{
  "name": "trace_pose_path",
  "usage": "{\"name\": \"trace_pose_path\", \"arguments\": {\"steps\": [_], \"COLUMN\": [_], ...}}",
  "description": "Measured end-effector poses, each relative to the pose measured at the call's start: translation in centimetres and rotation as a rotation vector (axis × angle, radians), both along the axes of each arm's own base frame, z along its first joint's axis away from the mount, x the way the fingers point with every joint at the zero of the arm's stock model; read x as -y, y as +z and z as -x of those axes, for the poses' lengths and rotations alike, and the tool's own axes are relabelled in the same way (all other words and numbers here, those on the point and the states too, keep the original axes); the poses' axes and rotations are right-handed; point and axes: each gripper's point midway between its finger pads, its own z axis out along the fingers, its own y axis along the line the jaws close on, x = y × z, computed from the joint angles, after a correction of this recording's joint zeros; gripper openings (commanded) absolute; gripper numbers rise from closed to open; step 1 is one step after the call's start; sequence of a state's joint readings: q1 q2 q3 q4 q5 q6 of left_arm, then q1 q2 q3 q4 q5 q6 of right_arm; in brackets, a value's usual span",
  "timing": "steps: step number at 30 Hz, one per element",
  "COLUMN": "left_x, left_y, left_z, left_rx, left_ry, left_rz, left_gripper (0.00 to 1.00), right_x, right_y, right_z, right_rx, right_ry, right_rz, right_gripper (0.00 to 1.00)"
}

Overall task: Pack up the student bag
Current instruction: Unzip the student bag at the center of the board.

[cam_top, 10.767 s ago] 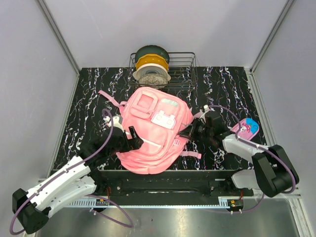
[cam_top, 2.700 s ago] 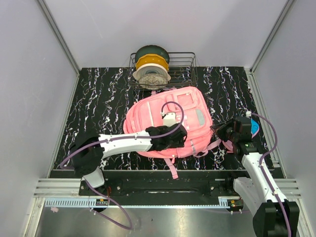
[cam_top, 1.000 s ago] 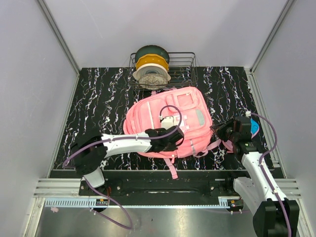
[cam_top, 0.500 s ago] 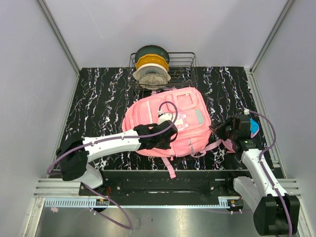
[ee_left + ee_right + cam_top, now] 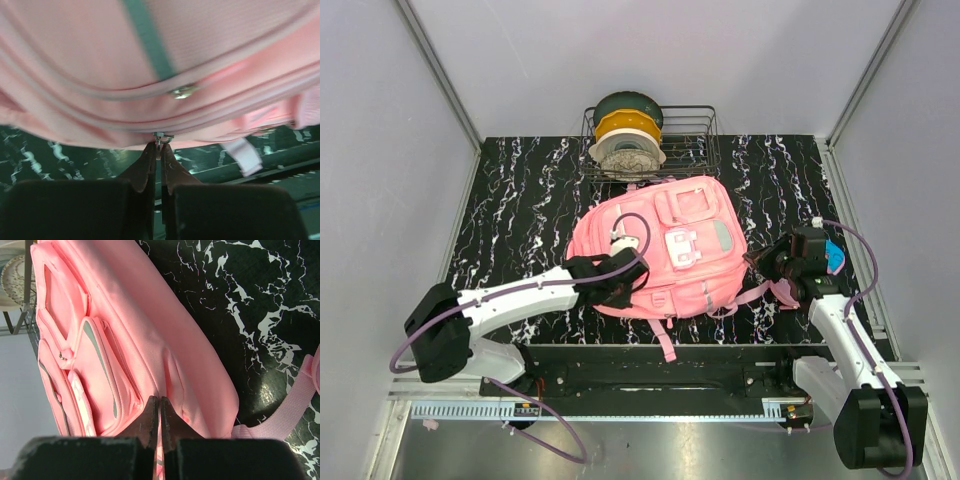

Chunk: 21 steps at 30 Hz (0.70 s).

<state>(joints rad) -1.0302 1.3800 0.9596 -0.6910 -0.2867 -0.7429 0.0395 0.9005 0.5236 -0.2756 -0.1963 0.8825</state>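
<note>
Pinching the zip pull (image 5: 161, 138), the left gripper (image 5: 159, 147) needed to track the seam (image 5: 75, 119) while the right gripper (image 5: 159, 401) clamped the student bag (image 5: 125, 330).

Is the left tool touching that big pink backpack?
Touching: the left wrist view shows the left tool pinching the metal zipper pull of the soft pink backpack.
</note>
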Motion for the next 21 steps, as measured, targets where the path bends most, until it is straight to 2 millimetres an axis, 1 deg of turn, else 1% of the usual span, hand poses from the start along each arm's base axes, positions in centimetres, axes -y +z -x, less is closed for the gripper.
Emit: {"name": "trace_pose_path", "arguments": {"steps": [4,5,8,10,11,13,14,15,16,17,18,20,21], "left_x": [-3.7,-4.4,-6.1,-6.4,-6.3,-5.8,-5.5,-5.1,-4.8,-4.2,-3.7,-2.2,-1.4], "left_y": [-1.8,-1.9,-1.3,-0.4,0.0,0.4,0.4,0.4,0.4,0.5,0.6,1.0,1.2], "left_z": [0.0,-0.1,-0.6,-0.9,-0.8,-0.4,-0.1,0.3,0.7,1.2,1.6,2.5,2.9], "left_rx": [-0.028,-0.027,-0.012,0.004,0.007,-0.002,-0.009,-0.02,-0.027,-0.033,-0.037,-0.051,-0.057], "left_ry": [0.061,0.078,0.129,0.139,0.13,0.104,0.089,0.067,0.046,0.02,-0.001,-0.052,-0.073], "left_rz": [-0.045,-0.042,-0.009,0.027,0.046,0.073,0.079,0.082,0.079,0.074,0.071,0.061,0.06], "left_gripper": [0.0,0.0,0.0,0.0,0.0,0.0,0.0,0.0,0.0,0.0,0.0,0.0,0.0], "right_x": [-0.1,-0.2,-0.3,-0.4,-0.4,-0.4,-0.5,-0.5,-0.5,-0.5,-0.4,-0.4,-0.4], "right_y": [0.0,0.1,0.3,0.5,0.6,0.7,0.9,1.0,1.3,2.0,3.0,5.0,6.0], "right_z": [-0.1,-0.1,-0.6,-1.4,-1.9,-3.0,-3.6,-4.2,-5.0,-5.9,-6.6,-6.9,-6.6], "right_rx": [-0.009,-0.012,-0.016,-0.024,-0.03,-0.045,-0.052,-0.064,-0.061,-0.045,-0.016,0.041,0.071], "right_ry": [0.014,0.022,0.039,0.057,0.069,0.093,0.106,0.12,0.13,0.142,0.153,0.157,0.158], "right_rz": [0.008,0.011,0.026,0.039,0.051,0.073,0.083,0.096,0.106,0.115,0.13,0.142,0.147], "right_gripper": [0.0,0.0,0.0,0.0,0.05,0.22,0.44,0.56,0.64,0.71,0.75,0.8,0.8]}}
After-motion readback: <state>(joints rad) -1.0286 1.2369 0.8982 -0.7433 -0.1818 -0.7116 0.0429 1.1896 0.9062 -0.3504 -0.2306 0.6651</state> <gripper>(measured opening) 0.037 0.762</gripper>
